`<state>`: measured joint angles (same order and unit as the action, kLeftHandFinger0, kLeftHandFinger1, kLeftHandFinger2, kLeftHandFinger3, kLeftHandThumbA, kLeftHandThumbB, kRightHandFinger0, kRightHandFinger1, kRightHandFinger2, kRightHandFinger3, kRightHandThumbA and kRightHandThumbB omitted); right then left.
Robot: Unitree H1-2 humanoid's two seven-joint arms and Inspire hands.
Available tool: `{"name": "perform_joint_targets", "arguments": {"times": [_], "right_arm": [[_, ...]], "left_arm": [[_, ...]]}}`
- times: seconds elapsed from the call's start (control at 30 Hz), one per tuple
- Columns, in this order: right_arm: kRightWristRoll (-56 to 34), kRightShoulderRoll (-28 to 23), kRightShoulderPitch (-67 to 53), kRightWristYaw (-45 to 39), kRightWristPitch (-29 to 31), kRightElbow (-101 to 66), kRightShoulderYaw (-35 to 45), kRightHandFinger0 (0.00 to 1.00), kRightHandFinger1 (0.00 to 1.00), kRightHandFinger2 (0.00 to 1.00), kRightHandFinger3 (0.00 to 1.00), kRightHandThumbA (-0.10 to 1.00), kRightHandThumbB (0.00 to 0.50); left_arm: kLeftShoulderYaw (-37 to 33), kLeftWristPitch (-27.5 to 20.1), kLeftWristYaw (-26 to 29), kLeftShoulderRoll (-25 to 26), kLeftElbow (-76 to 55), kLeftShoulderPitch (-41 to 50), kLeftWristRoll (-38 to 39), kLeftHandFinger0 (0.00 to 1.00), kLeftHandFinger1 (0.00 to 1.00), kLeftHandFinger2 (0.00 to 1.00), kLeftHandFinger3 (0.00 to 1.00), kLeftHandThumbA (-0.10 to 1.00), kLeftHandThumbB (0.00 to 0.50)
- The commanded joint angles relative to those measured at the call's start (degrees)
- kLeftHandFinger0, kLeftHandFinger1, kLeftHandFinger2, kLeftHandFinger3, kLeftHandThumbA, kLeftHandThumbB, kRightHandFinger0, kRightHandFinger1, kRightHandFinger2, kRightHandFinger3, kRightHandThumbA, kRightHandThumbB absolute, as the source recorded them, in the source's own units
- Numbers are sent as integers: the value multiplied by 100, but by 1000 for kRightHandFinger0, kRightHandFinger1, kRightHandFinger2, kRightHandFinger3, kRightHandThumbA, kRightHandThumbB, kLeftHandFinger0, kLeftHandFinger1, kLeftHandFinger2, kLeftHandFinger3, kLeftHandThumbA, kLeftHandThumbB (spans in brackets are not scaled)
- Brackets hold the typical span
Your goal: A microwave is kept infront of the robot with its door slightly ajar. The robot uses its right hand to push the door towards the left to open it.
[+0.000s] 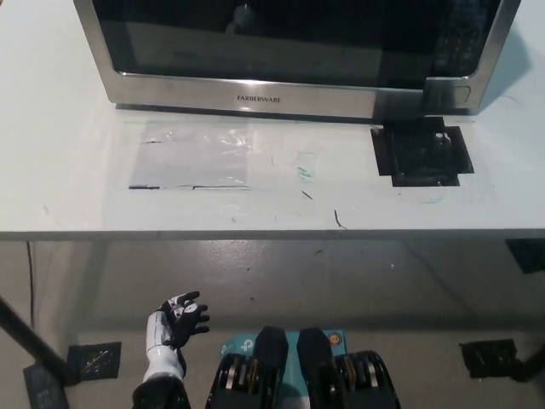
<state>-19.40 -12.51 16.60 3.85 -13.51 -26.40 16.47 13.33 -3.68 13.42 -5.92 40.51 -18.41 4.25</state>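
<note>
1 robot hand [181, 318], the left, shows, spread empty; microwave [294, 53] top cut off.

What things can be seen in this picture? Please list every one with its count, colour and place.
microwave: one, steel frame with dark glass door, at the far edge of the table, door looks nearly closed
table: one, white, fills the upper half of the view
clear tape patch: one, transparent, on the table before the microwave, left of middle
black tape square: one, black, on the table below the microwave's right corner
floor tape marks: four in view, black, on the grey floor at lower left and lower right
left hand: one, white with dark fingers apart, low at lower left, holding nothing
right hand: not in view
</note>
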Motion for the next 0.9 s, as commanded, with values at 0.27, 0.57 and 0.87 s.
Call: {"name": "perform_joint_targets", "arguments": {"times": [0.27,0.57,0.87], "right_arm": [[560,-693,2047,-75,62,1862,-242,497,592,692,912,407,205],[754,-727,3090,-251,283,3780,-637,600,778,823,1000,398,234],[1018,-299,3667,20,473,5026,-857,606,795,837,988,352,206]], "left_arm": [[-66,-76,168,-32,-120,-50,-37,430,427,433,467,83,0],[-107,-65,105,-13,-164,8,-26,437,420,413,466,95,0],[-142,-13,122,-11,-176,-16,-59,428,420,416,474,100,0]]}}
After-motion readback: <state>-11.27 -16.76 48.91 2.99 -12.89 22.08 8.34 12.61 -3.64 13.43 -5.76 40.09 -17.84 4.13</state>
